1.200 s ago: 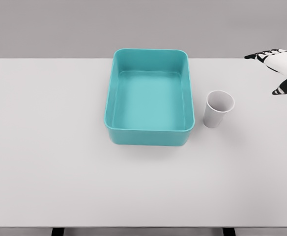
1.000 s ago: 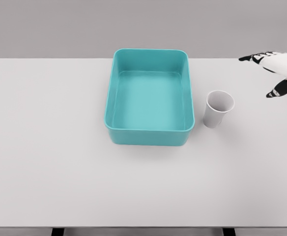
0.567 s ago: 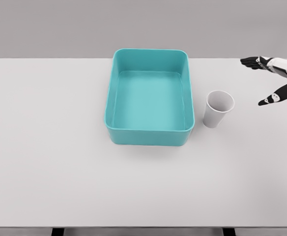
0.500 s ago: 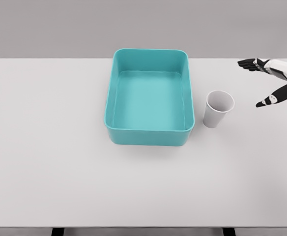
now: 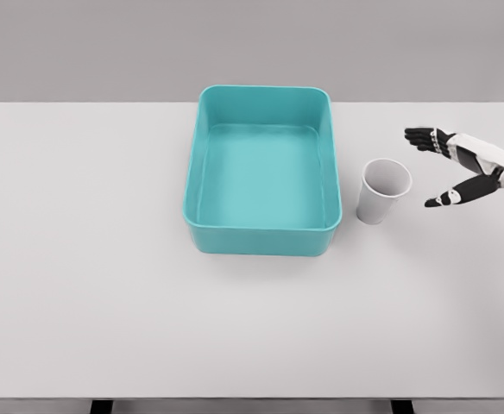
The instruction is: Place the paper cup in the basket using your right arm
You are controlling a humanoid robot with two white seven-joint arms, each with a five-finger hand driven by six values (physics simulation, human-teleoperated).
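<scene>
A white paper cup [image 5: 383, 191] stands upright on the table, just right of the teal basket [image 5: 261, 235]. The basket is a rectangular tub with nothing inside. My right hand [image 5: 431, 169] comes in from the right edge, open, with its fingers spread toward the cup. It sits a short way to the right of the cup and does not touch it. The left arm does not show.
The white table [image 5: 105, 285] spans the whole view, with its front edge near the bottom. A plain grey wall lies behind it.
My right hand has moved down and to the left, from the table's far right corner toward the cup. The cup and the basket have stayed put.
</scene>
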